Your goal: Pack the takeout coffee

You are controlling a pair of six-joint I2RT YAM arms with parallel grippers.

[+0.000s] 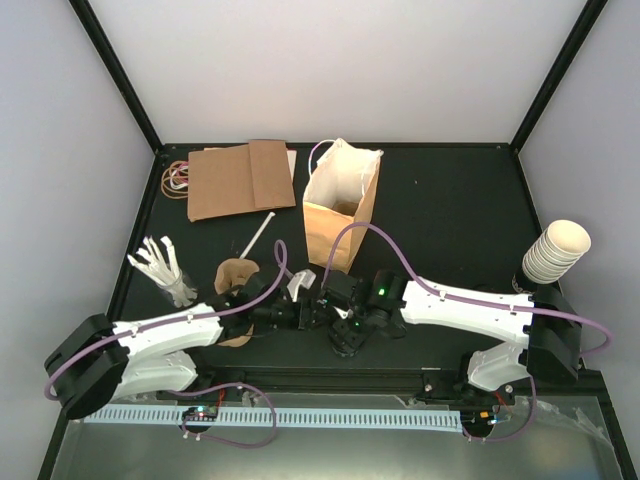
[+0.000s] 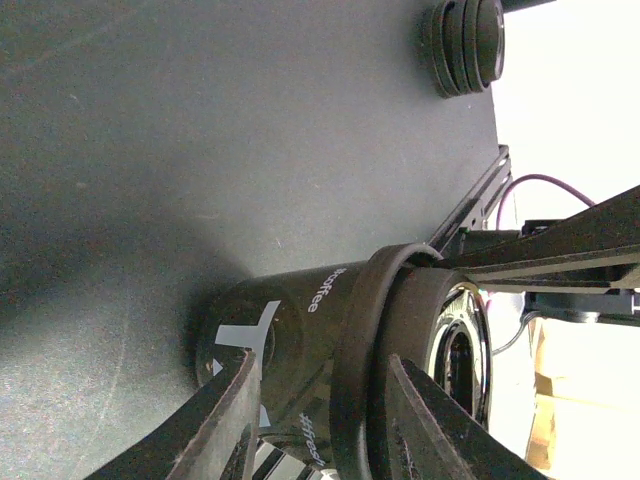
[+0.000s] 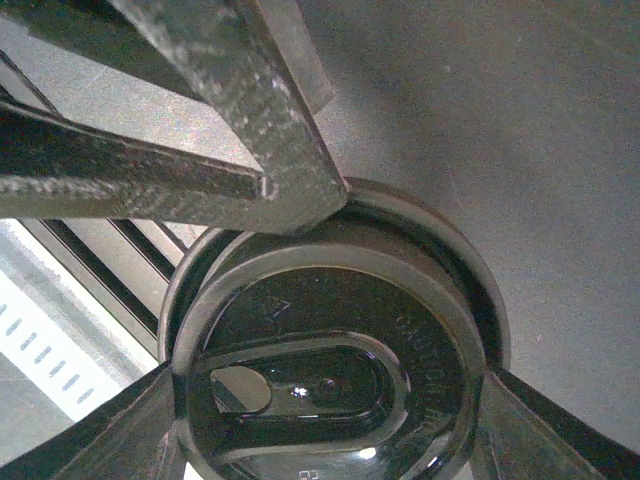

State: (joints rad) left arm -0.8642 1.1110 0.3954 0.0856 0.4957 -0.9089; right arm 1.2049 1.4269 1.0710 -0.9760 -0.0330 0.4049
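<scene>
Black-lidded coffee cup [image 2: 290,320] near paper bag [image 1: 340,215].
I am pinching it with right end effector [image 3: 330,400].

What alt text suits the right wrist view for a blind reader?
A round black cup lid fills the frame, seen from above, with the fingers of the right gripper clasping its rim on both sides. The left gripper reaches in from the upper left, touching the rim, over a dark table.
</scene>
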